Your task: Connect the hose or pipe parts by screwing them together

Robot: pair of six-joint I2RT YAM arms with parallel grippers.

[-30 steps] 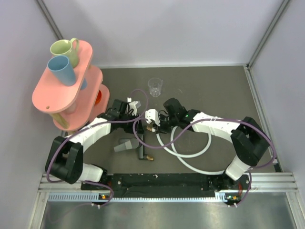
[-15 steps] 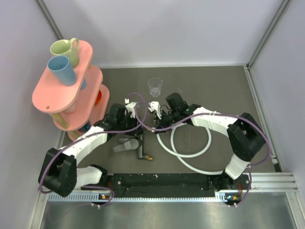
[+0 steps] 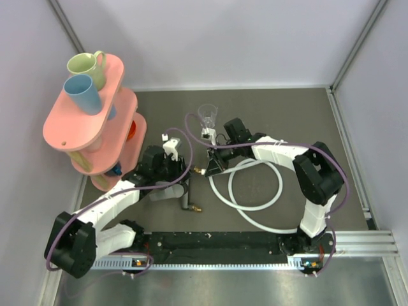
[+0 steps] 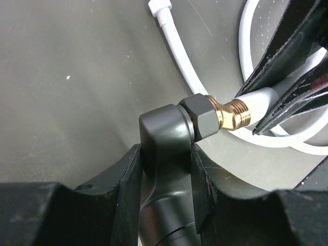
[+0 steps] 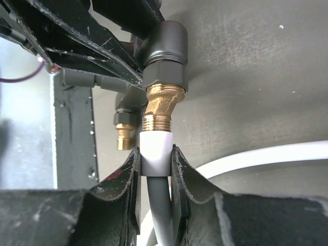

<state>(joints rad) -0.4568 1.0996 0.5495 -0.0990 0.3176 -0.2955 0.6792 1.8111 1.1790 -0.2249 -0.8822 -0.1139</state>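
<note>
T-fitting [image 4: 164, 128]: rigid, small, slick black body, judged light; grab body, off threads | hose [image 3: 255, 208]: light, floppy, loops drag; hold at white end connector [image 5: 155, 139] | table [image 3: 299, 121] centre: L gripper [image 4: 165, 154] clamped on T-fitting, R gripper [image 5: 155, 154] clamped on connector, meeting brass tip [image 5: 163, 105] | wrist cams: joint close-up; top cam alone: whole loops

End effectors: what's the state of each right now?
Left end effector: closed, holding the black fitting.
Right end effector: closed, holding the white hose end.
</note>
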